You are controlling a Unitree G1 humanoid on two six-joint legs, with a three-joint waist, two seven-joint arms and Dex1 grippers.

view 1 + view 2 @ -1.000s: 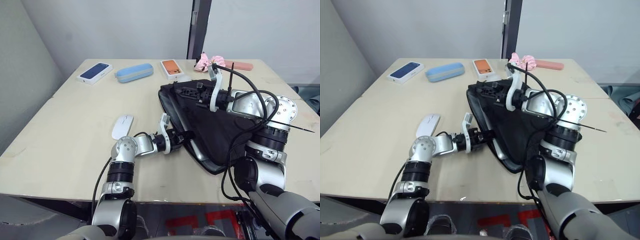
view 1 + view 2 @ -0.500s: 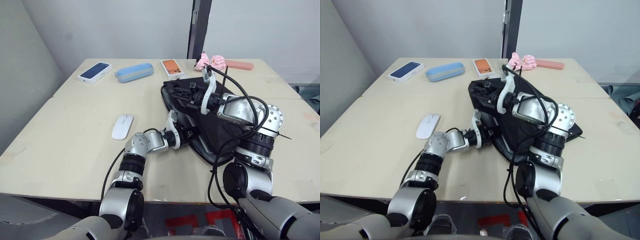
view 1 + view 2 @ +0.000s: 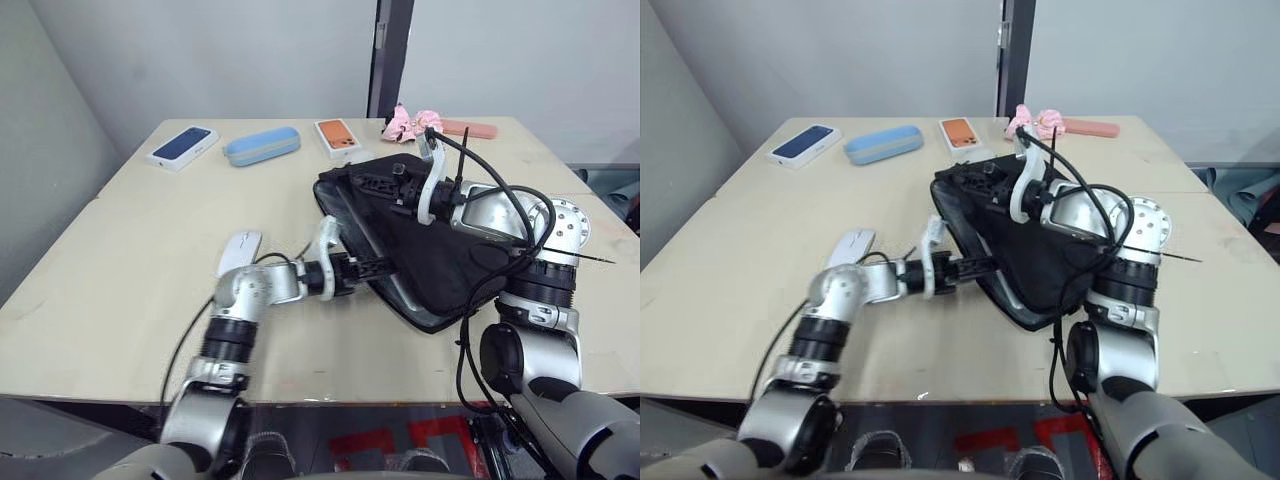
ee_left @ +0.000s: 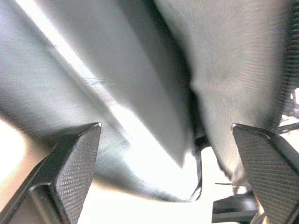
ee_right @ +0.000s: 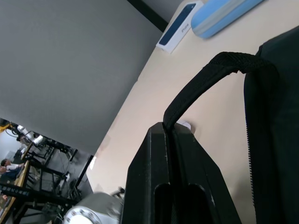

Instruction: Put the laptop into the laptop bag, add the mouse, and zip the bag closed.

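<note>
Left hand (image 3: 372,268) fingers spread at laptop (image 3: 400,296) edge; right hand (image 5: 170,135) clenched on laptop bag (image 3: 440,250) strap.

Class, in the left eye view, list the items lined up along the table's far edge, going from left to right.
Dark blue phone box → light blue case → orange phone box → pink scrunchie → flat pink case.
</note>
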